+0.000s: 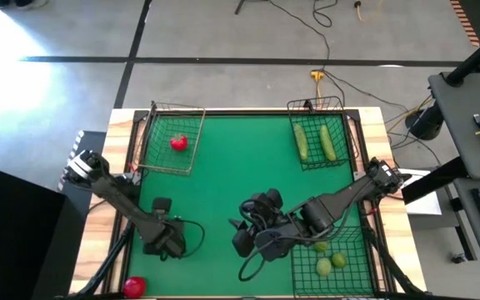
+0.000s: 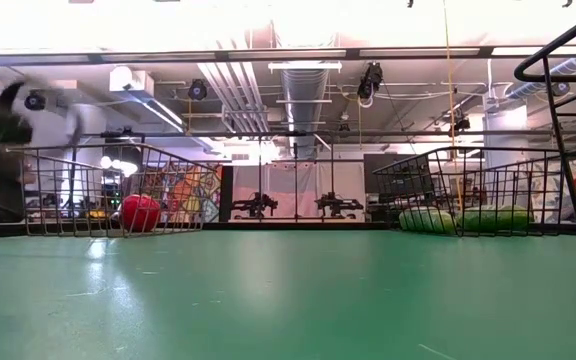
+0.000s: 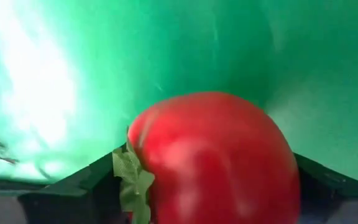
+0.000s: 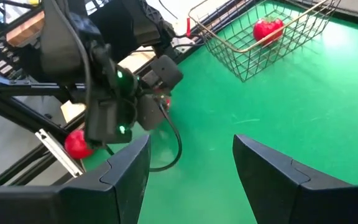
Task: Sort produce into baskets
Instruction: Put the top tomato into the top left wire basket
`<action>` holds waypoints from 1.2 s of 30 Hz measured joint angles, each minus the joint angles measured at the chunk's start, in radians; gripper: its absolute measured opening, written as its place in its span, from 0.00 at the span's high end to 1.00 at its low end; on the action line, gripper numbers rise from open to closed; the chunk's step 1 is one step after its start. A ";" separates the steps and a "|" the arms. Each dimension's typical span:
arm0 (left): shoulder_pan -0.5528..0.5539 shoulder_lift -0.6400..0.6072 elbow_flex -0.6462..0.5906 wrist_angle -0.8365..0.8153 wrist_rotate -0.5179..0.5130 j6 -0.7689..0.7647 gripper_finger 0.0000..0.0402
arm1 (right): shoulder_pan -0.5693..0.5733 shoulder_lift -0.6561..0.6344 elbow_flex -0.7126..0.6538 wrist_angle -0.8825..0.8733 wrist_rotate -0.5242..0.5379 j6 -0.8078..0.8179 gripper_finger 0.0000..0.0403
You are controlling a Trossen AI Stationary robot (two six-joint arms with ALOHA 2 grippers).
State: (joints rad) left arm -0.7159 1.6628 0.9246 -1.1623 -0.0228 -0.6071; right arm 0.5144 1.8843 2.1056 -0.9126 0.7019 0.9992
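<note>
My left gripper [image 1: 167, 242] is over the near left of the green mat [image 1: 223, 175], shut on a red tomato [image 3: 216, 162] that fills its wrist view. My right gripper [image 1: 242, 237] is over the near middle of the mat, open and empty [image 4: 191, 143]. Another tomato [image 1: 177, 143] lies in the far left wire basket [image 1: 148, 137]. Two cucumbers [image 1: 315, 142] lie in the far right basket [image 1: 344, 133]. Limes [image 1: 332, 262] lie in the near right basket [image 1: 365, 275]. A loose tomato [image 1: 134, 287] lies at the near left corner, on the mat. My left gripper has the tomato between its two fingers [image 3: 73, 186], one on each side of the fruit. Its green leafy stem end [image 3: 132, 180] faces one finger. The tomato hides the spots where the fingers touch it. I cannot tell whether it is clear of the mat.
The wooden table edge [image 1: 98, 242] frames the mat. My two arms are close together near the mat's near edge. The left arm's body and cable [image 4: 117, 106] show right in front of my right gripper. The mat's middle [image 2: 288, 290] is bare.
</note>
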 joint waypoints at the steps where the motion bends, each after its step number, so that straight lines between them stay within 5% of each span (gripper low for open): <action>1: 0.006 -0.014 0.021 -0.014 -0.034 0.003 0.29 | 0.001 0.000 0.000 0.001 -0.004 0.004 0.46; 8: 0.108 -0.225 0.237 -0.323 -0.307 0.002 0.29 | 0.007 0.000 0.000 0.001 -0.075 0.025 0.46; 12: 0.289 -0.389 0.356 -0.410 -0.409 0.036 0.29 | 0.009 0.000 0.000 0.001 -0.081 0.022 0.46; 20: 1.073 -0.538 0.311 -0.198 -0.270 0.323 0.29 | 0.009 0.000 0.000 0.002 -0.074 0.014 0.46; 24: 1.387 -0.455 0.252 -0.091 -0.041 0.388 0.29 | 0.009 0.000 0.000 0.005 -0.073 0.023 0.46; 28: 1.489 -0.353 0.222 -0.051 0.018 0.480 0.29 | 0.009 0.000 0.000 0.006 -0.073 0.051 0.46; 36: 1.495 -0.207 0.151 -0.041 -0.010 0.548 0.29 | 0.025 0.003 0.000 0.006 -0.069 0.121 0.46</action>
State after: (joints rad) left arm 0.7794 1.4555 1.0758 -1.2030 -0.0326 -0.0594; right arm 0.5395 1.8873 2.1055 -0.9063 0.6328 1.1197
